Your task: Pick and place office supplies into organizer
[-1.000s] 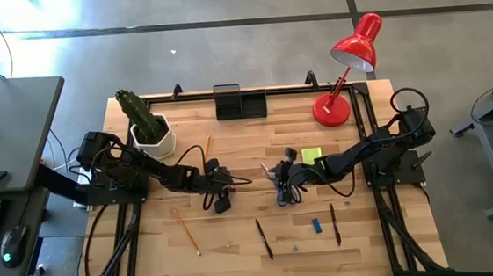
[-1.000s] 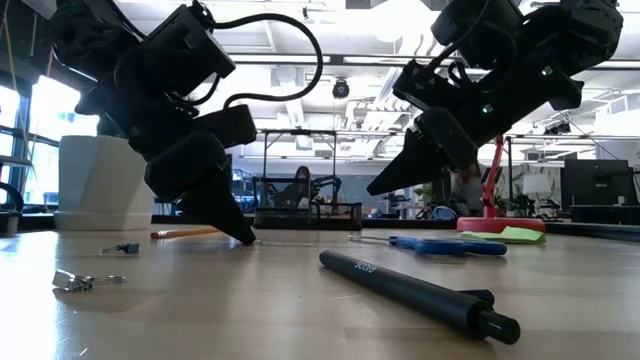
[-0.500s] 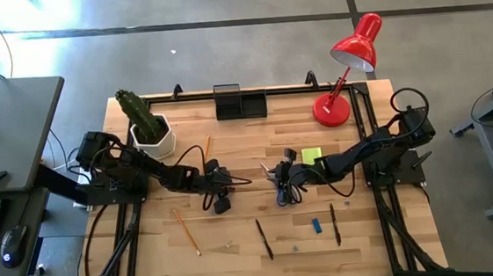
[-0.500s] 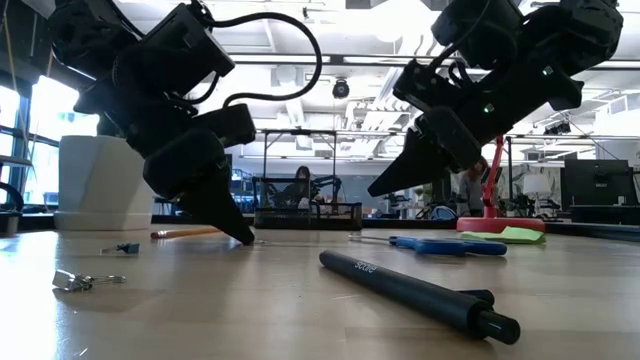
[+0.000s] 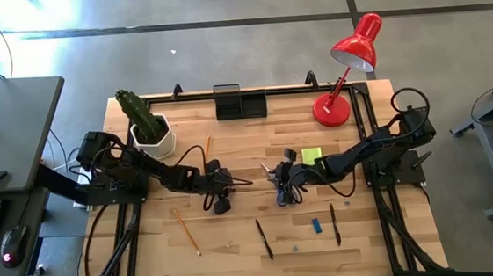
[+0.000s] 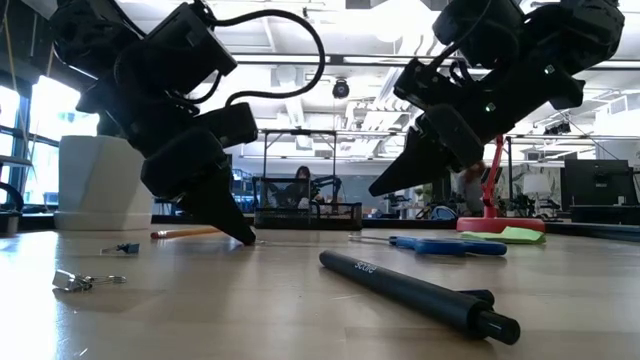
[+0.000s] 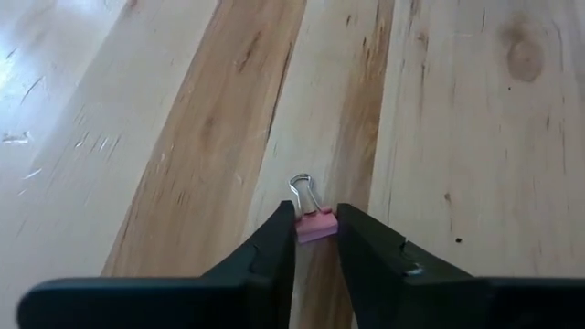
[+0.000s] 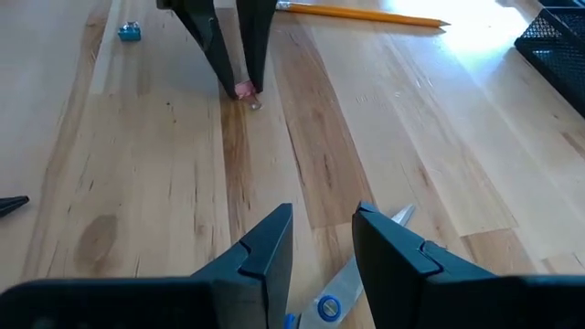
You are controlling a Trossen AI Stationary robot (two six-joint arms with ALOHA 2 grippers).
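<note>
My left end effector (image 7: pixel 315 239) pinches the pink binder clip (image 7: pixel 315 224) flat on the tabletop (image 7: pixel 183 137) for lifting toward the far-edge organizer (image 5: pixel 240 101), while my right end effector (image 8: pixel 320 242) hovers open over the scissors (image 8: pixel 352 285).

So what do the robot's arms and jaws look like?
Both arms are dark, almost black, and chunky, built from jointed blocks. Black cables loop out over each one. The left gripper and the right gripper each end in two flat, matte black jaws that narrow toward the tips like wedges.
</note>
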